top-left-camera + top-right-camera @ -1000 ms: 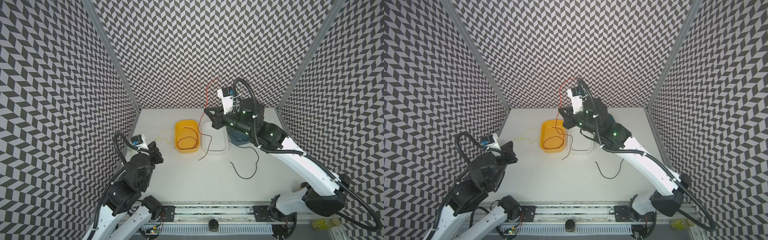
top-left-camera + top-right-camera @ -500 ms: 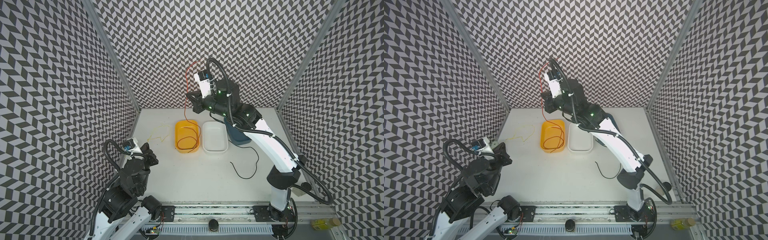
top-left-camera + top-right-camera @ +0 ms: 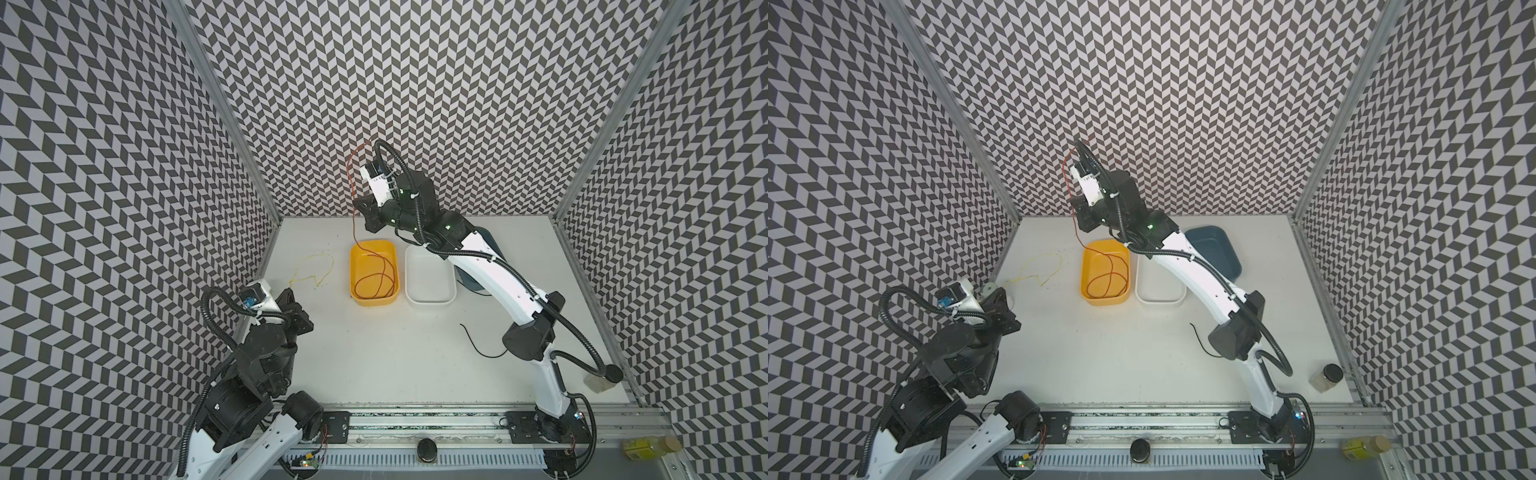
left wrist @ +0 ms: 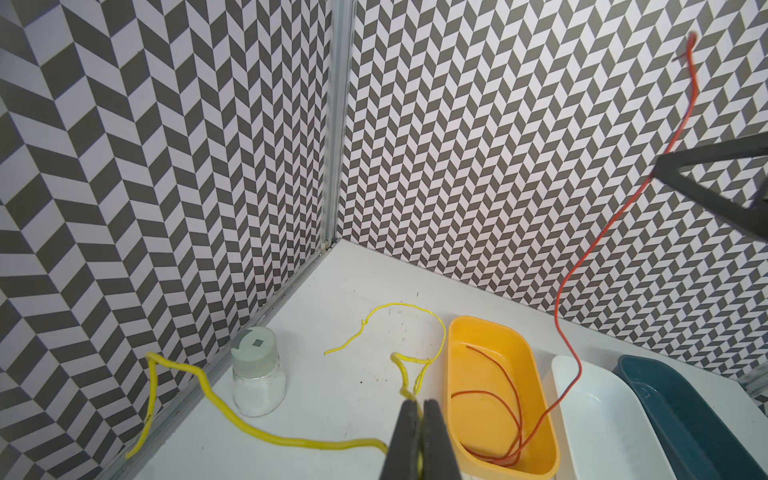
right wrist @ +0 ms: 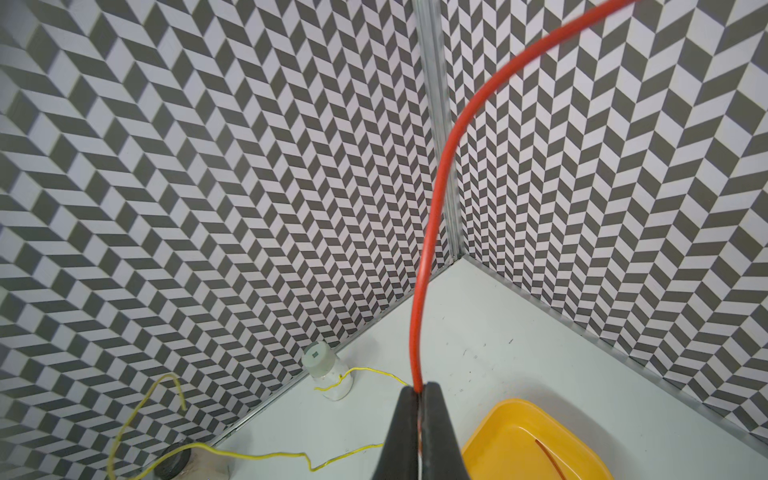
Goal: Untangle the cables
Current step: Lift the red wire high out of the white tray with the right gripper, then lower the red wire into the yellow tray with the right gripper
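The cables lie apart. A red cable (image 3: pixel 352 195) (image 4: pixel 598 237) hangs from my right gripper (image 3: pixel 359 208) (image 5: pixel 419 388), which is shut on it above the back of a yellow tray (image 3: pixel 357 291). The red cable's lower length coils inside that tray. A pale yellow cable (image 3: pixel 308 259) (image 4: pixel 257 432) loops over the table at the left, and my left gripper (image 3: pixel 289 291) (image 4: pixel 417 403) is shut on it well above the surface. A black cable (image 3: pixel 478 345) lies loose on the table beside the right arm, partly hidden by it.
A white tray (image 3: pixel 430 299) stands right of the yellow one, and a dark blue tray (image 3: pixel 1221 245) behind it under the right arm. A small jar (image 4: pixel 257 374) sits by the left wall near the yellow cable. Another jar (image 3: pixel 1325 376) stands at the front right.
My right gripper has swung left from over the white tray to behind the yellow tray, carrying the red cable. The left gripper has shifted slightly left.
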Robot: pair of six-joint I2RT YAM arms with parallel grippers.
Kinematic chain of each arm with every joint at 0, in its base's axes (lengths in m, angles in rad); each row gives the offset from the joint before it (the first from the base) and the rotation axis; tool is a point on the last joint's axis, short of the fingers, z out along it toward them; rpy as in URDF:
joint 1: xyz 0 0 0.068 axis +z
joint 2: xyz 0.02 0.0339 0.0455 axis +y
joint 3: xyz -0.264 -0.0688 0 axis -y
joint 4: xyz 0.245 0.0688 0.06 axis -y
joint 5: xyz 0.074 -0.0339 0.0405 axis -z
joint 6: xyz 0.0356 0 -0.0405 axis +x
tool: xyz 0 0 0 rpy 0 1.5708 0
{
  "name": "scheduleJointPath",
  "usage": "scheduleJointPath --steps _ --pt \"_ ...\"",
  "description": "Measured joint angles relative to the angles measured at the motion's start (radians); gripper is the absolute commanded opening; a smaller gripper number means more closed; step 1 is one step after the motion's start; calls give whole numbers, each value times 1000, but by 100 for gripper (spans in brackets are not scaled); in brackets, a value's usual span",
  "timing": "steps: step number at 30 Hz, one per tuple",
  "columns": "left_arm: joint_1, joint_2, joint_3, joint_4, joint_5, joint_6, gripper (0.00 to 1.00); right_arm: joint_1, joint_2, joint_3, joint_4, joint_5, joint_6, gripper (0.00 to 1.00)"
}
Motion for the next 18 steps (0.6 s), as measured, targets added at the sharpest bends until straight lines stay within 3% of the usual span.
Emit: scheduleJointPath --steps 18 --pt "-6 7 0 2 1 10 0 -27 5 -484 234 -43 97 0"
